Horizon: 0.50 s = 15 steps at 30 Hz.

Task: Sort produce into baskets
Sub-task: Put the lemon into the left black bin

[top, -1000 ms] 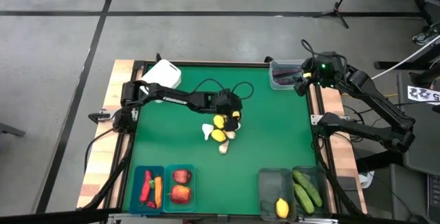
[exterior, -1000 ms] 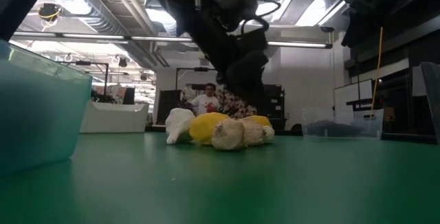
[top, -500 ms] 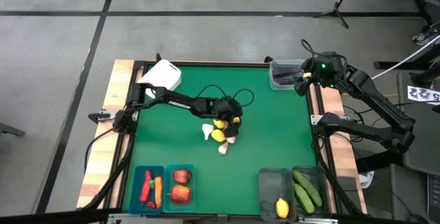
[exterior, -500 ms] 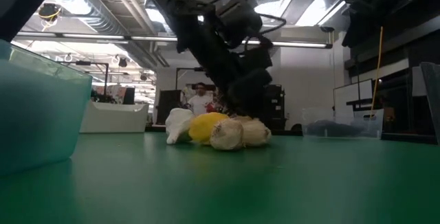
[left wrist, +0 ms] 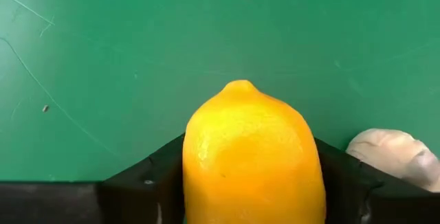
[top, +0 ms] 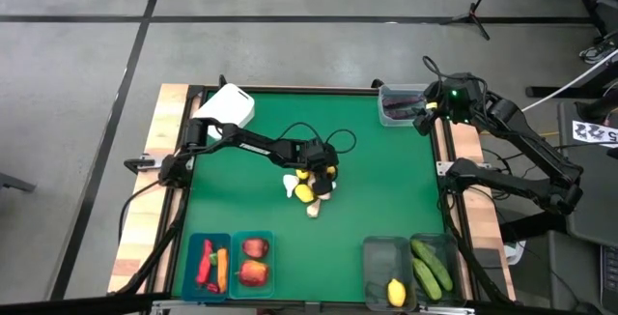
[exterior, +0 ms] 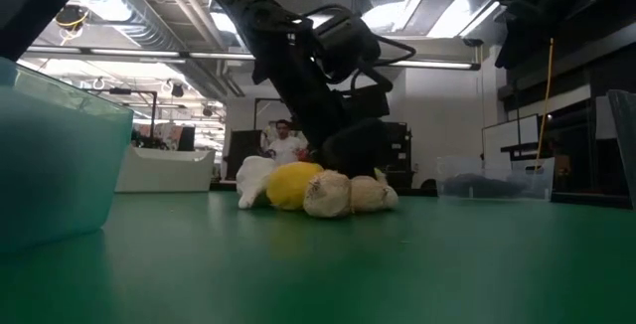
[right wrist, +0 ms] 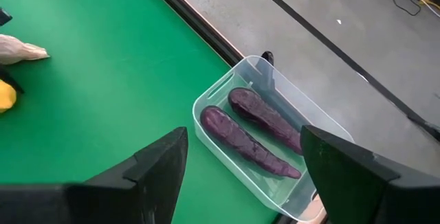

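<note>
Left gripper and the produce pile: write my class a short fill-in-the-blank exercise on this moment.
1. The left gripper has its fingers on either side of a ____.
2. The clear tub below the right gripper holds two ____.
3. The cucumbers lie in a basket on the table's ____ side.

Missing words: lemon; eggplants; right

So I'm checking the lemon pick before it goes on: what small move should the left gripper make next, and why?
Probably finish closing, then lift straight up. The left gripper sits low in the pile mid-table with a lemon between its fingers, and garlic lies right beside it, so a sideways pull might drag that along. The bin holding another lemon would be the likely goal.
</note>
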Each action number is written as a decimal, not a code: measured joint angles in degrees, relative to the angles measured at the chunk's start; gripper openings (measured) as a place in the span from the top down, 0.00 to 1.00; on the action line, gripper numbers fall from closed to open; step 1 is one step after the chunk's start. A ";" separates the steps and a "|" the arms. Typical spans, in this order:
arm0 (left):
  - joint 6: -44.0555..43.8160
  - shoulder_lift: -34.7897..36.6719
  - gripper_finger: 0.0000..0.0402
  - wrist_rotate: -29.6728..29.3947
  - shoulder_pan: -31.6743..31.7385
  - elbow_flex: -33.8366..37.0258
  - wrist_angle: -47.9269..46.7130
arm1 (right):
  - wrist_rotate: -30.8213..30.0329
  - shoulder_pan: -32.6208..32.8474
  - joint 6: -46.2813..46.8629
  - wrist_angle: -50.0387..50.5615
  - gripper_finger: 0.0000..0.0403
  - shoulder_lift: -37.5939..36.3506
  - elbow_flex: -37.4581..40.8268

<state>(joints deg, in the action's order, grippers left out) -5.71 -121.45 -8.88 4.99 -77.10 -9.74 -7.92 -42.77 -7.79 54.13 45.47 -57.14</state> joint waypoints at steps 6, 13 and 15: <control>-1.35 0.02 0.52 -0.09 -0.15 -0.76 -0.76 | -0.02 -0.02 0.00 0.07 0.30 0.02 0.00; 0.15 1.69 0.49 -0.18 -1.58 -5.48 -0.46 | 0.00 -0.02 0.00 0.09 0.30 0.02 0.00; 0.34 2.97 0.49 -0.17 -2.12 -6.53 -0.43 | 0.00 -0.02 0.00 0.08 0.30 0.01 0.00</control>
<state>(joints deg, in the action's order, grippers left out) -5.37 -118.48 -9.05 2.88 -83.63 -10.17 -7.93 -42.78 -7.79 54.21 45.49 -57.14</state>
